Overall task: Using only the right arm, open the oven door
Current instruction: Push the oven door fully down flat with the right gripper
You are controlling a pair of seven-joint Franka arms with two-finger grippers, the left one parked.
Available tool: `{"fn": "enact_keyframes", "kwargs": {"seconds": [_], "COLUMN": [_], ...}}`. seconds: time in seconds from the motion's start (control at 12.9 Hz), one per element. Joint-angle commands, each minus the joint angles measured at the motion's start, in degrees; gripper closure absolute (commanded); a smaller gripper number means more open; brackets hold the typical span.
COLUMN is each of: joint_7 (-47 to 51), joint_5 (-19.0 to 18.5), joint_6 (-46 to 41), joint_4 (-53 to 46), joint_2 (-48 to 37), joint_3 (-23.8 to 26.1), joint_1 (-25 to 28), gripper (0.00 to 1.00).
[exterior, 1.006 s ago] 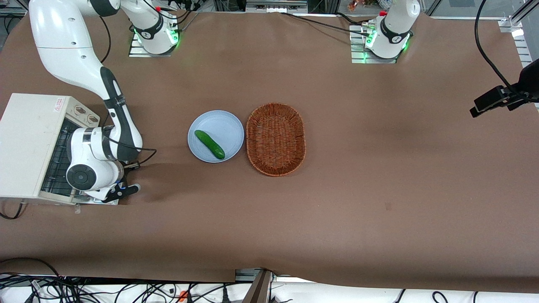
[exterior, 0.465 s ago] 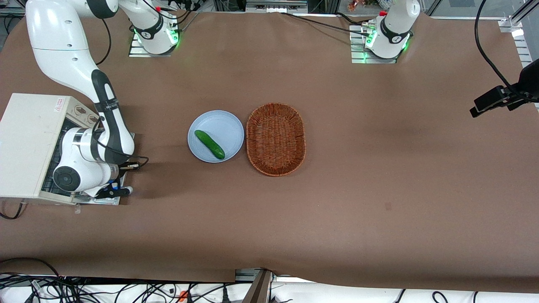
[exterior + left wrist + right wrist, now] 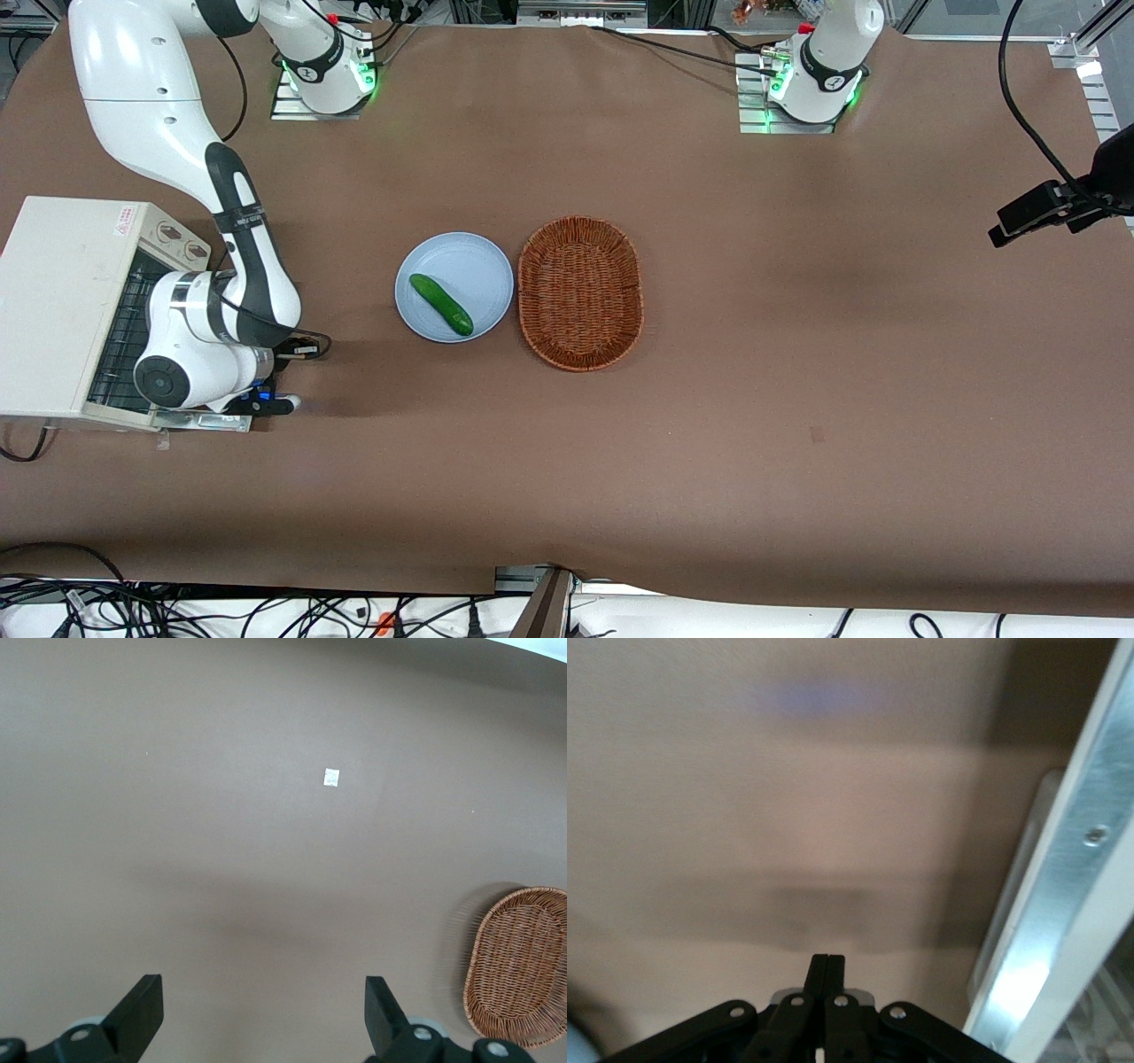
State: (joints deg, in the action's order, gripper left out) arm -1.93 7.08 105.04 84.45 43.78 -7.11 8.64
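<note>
A brown bench (image 3: 673,425) carries the oven (image 3: 62,301) at the working arm's end, its oven door (image 3: 190,420) folded down flat in front of the rack. The door looks stiff, hinged and smooth, best taken by its bar handle, which the right arm (image 3: 204,319) hides. The gripper (image 3: 827,979) hovers just beside the door's edge, fingers together, empty.

A wide bench (image 3: 797,399) covered in brown paper carries a boxy cream-white toaster oven (image 3: 62,306) at the working arm's end, its shiny metal-faced door (image 3: 208,421) folded down flat. Mid-bench sit a round pale-blue plate (image 3: 478,261) holding a green cucumber (image 3: 440,304), and just beside it an oval brown wicker basket (image 3: 579,292). The right arm's black hand (image 3: 266,406) hangs low at the door's edge, its fingers (image 3: 827,979) pressed together.
</note>
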Motion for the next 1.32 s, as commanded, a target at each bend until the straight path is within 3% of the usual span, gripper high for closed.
{"fn": "enact_keyframes", "kwargs": {"seconds": [0.0, 0.23, 0.31, 0.54, 0.93, 1.24], "joint_7": [-1.1, -2.8, -4.2, -9.1, -8.8, -8.8], "joint_5": [1.1, 0.5, 0.4, 0.4, 0.2, -0.1], "joint_6": [-3.7, -4.7, -5.5, -8.6, -18.1, -26.2], "joint_4": [-2.8, -2.7, -2.7, -2.8, -3.4, -10.5], "joint_2": [-2.5, -6.9, -8.5, -13.6, -22.1, -22.4], "joint_3": [0.2, 0.0, -0.1, -0.4, -0.5, -0.9], "joint_1": [-0.5, -0.5, -0.6, -0.7, -0.8, -1.3], "gripper": [0.88, 0.33, 0.0, 0.0, 0.0, 0.0]}}
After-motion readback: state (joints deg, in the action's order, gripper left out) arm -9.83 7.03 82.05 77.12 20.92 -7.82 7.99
